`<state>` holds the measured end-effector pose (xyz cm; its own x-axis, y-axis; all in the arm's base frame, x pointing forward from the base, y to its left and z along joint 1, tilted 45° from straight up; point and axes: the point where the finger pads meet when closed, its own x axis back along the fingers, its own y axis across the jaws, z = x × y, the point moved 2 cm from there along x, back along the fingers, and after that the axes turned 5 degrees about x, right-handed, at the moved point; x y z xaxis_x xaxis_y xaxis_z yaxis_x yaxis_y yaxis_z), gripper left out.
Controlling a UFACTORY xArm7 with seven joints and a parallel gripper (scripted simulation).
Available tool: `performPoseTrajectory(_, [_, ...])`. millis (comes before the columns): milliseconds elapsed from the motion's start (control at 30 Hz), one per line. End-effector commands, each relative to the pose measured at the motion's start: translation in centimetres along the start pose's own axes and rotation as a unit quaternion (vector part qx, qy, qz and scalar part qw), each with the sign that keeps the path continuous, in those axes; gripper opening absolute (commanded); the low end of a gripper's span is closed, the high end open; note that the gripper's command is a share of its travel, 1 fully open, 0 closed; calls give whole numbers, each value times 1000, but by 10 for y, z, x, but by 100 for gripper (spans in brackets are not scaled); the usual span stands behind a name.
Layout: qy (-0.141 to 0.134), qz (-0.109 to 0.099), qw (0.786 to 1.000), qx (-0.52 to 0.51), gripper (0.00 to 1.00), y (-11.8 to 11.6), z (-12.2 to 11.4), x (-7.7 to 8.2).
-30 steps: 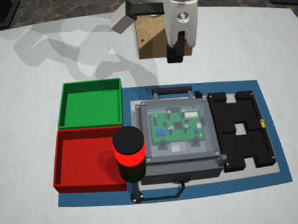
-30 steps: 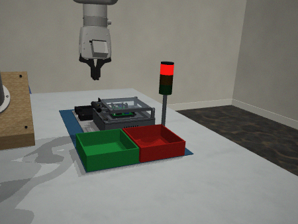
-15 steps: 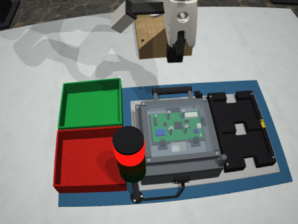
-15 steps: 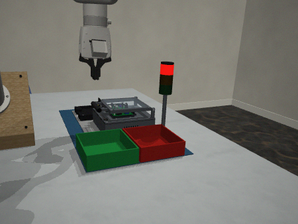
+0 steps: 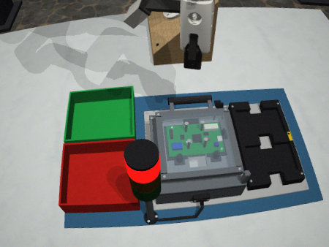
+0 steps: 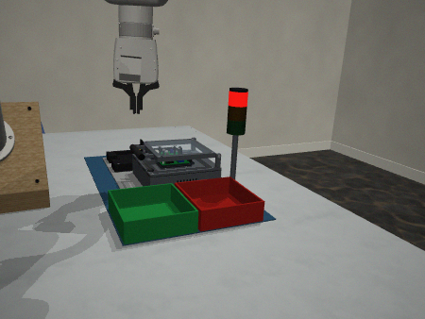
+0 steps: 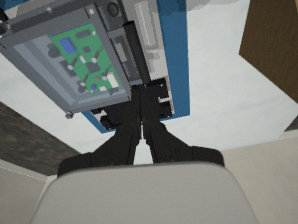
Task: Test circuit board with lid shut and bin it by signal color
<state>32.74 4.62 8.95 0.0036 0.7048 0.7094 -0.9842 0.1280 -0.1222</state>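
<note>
1. Fingers of the gripper (image 6: 136,109) were pressed together with nothing between them, hanging high above the bench.
2. Circuit board (image 5: 194,137) lay face up inside the tester (image 5: 200,184), under the shut clear lid (image 5: 162,144), well below the fingertips and off to one side of them.
3. In the wrist view the fingertips pointed down past the end of the black lid handle (image 7: 136,52), toward the near end of the black tray (image 5: 268,140).
4. Signal tower (image 6: 237,111) beside the tester showed red at its top segment.
5. Red bin (image 5: 66,175) and green bin (image 5: 71,118) stood side by side, touching, on the blue mat (image 5: 305,161).
6. Wooden block (image 5: 164,36) sat beyond the mat, under the arm.
7. Latch hook and its tab were too small to make out; the fingers hid part of the tray in the wrist view.
</note>
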Motion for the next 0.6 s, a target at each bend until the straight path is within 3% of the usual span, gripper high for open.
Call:
performPoseTrajectory(0, [0,2,998,-57,0,-1,-1,2])
performPoseTrajectory(367, [-1,2,965,-263,0,-1,-1,2])
performPoseTrajectory(433, [-1,2,965,-263,0,-1,-1,2])
performPoseTrajectory(567, [-1,2,938,-346,0,-1,-1,2])
